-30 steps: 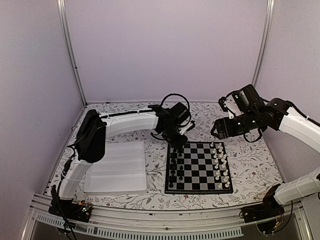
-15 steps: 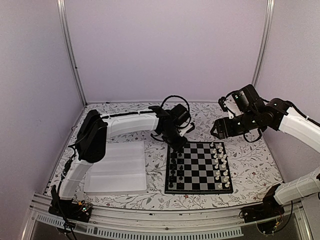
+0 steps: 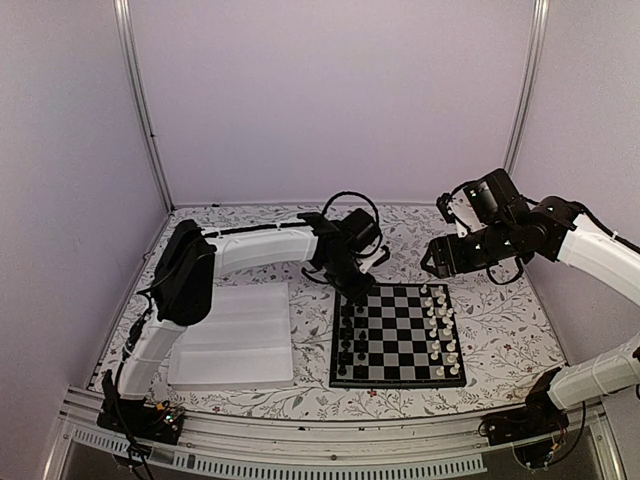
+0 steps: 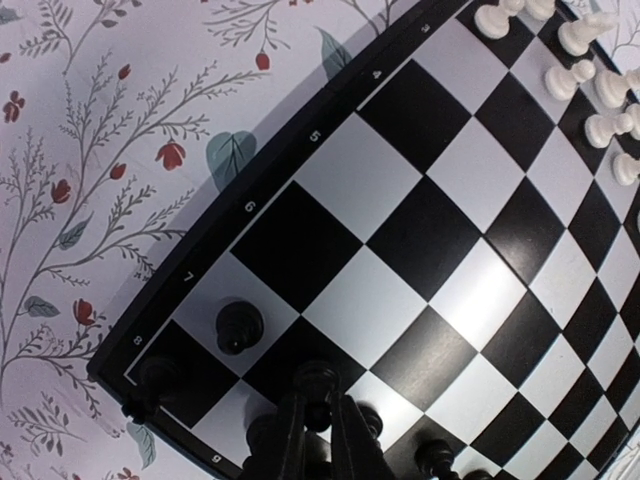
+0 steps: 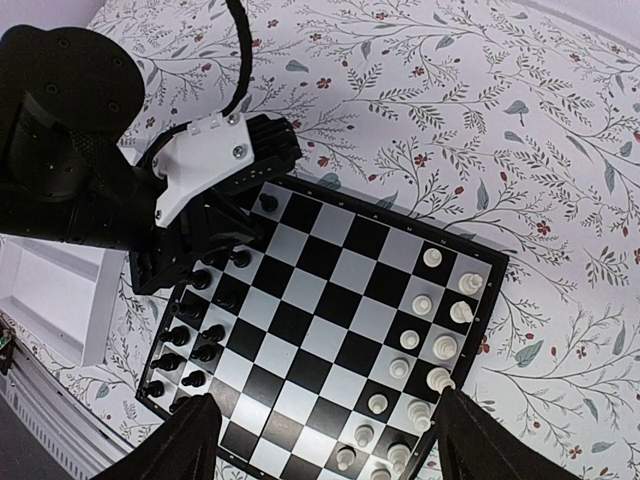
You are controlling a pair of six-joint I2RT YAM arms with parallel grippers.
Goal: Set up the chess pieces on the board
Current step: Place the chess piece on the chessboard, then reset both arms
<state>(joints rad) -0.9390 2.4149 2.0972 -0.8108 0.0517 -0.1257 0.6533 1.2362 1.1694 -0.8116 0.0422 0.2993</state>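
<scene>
One white tray (image 3: 235,340) lay at lower left. The left gripper (image 3: 352,288) reached the board (image 3: 395,336) at its upper-left corner, jaws close around a black piece (image 4: 318,384); whether they gripped it could not be told. Black pieces (image 3: 347,340) lined the left edge and white pieces (image 3: 441,325) the right. The right gripper (image 3: 438,260) hovered at upper right, jaws wide and empty.

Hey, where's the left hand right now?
In the top view the left hand is down at the far-left corner of the board, among the black chess pieces. Its wrist view shows its fingertips at one black piece.
</scene>
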